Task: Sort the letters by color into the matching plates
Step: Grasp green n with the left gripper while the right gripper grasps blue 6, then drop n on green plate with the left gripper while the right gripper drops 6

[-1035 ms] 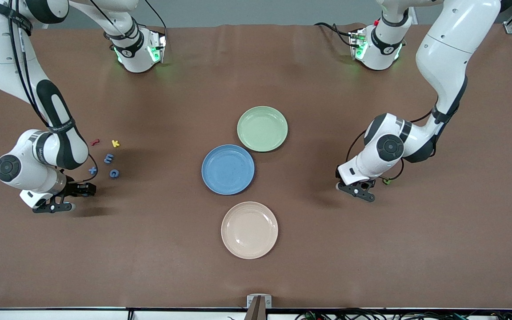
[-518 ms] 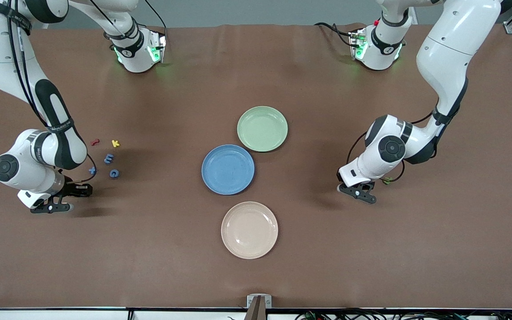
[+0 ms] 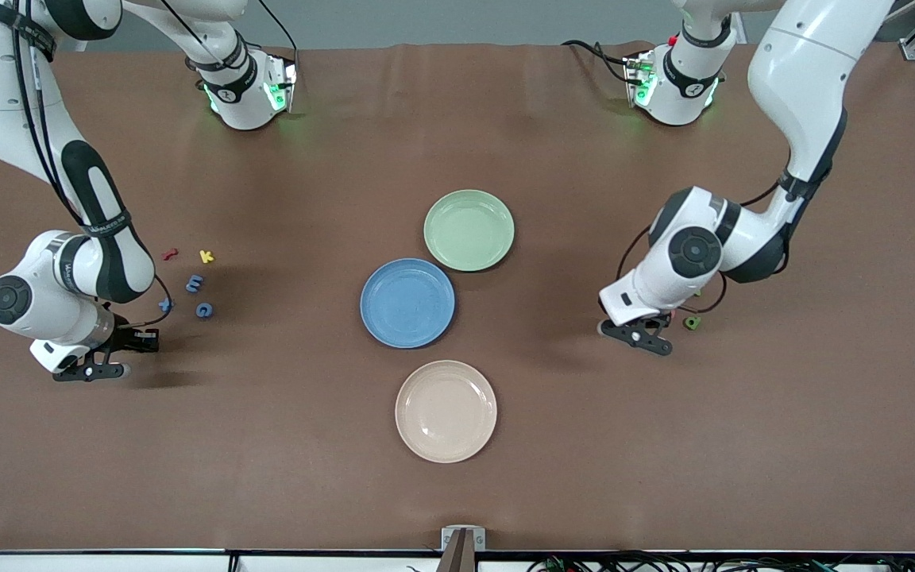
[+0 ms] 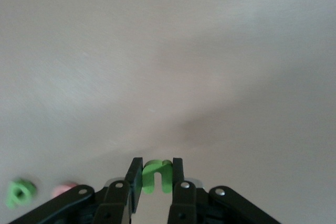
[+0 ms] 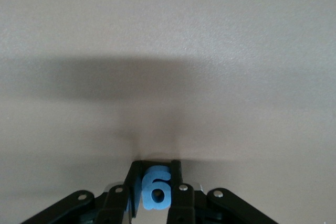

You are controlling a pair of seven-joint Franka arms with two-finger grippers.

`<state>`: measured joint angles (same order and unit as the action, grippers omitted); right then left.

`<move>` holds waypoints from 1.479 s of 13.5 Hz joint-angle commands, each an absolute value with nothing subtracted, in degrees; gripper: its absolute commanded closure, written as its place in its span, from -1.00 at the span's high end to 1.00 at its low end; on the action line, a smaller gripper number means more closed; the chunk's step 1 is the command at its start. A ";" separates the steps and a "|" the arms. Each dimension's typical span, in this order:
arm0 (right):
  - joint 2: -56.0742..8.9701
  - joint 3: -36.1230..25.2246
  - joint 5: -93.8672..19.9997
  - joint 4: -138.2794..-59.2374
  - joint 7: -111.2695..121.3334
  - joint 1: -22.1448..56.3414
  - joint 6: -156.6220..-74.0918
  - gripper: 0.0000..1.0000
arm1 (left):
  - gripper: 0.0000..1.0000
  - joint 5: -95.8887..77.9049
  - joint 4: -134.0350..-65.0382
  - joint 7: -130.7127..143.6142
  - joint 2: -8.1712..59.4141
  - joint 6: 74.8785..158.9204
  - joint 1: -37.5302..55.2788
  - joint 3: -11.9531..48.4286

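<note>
Both pincers have closed since a second ago: the left pincer now pinches a green letter, the right pincer a blue piece. Each is low over the worktop, ready for carrying to the green plate and blue plate.

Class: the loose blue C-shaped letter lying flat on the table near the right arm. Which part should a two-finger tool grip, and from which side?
Come straight down from above: the blue C-shaped letter lies flat on the table, so only its edges offer a hold. Probably pinch across the closed curve of its ring, one finger in the hollow and one outside. The blue letter beside it stands apart, leaving room.
</note>
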<state>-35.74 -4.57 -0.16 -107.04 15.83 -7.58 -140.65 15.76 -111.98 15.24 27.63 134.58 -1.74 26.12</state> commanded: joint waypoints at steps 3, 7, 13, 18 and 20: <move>-29.37 -3.43 -1.23 -107.31 15.91 -5.90 -130.63 -0.67 | -1.00 16.96 -113.55 38.45 26.80 132.72 -1.84 35.66; -22.61 -3.51 -1.23 -107.49 11.79 -1.86 -122.28 -0.67 | -1.00 16.88 -113.91 55.77 28.20 132.71 -0.10 41.48; -16.79 -3.25 -1.40 -107.40 -10.42 12.37 -112.24 -0.67 | -1.00 16.87 -113.29 77.06 31.11 133.50 11.59 41.40; -18.36 -3.34 -12.65 -107.31 -19.93 22.22 -117.14 -0.67 | 0.15 17.05 -113.29 81.04 32.43 135.09 13.80 41.05; -20.55 -3.34 -12.83 -107.31 -26.59 27.04 -121.88 -0.68 | 0.21 18.27 -112.77 81.03 32.61 135.09 13.80 40.17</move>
<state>-18.84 -2.68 -11.43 -106.97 -21.29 22.94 -118.12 16.14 -113.84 79.85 32.11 134.74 13.74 40.83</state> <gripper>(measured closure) 0.740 0.471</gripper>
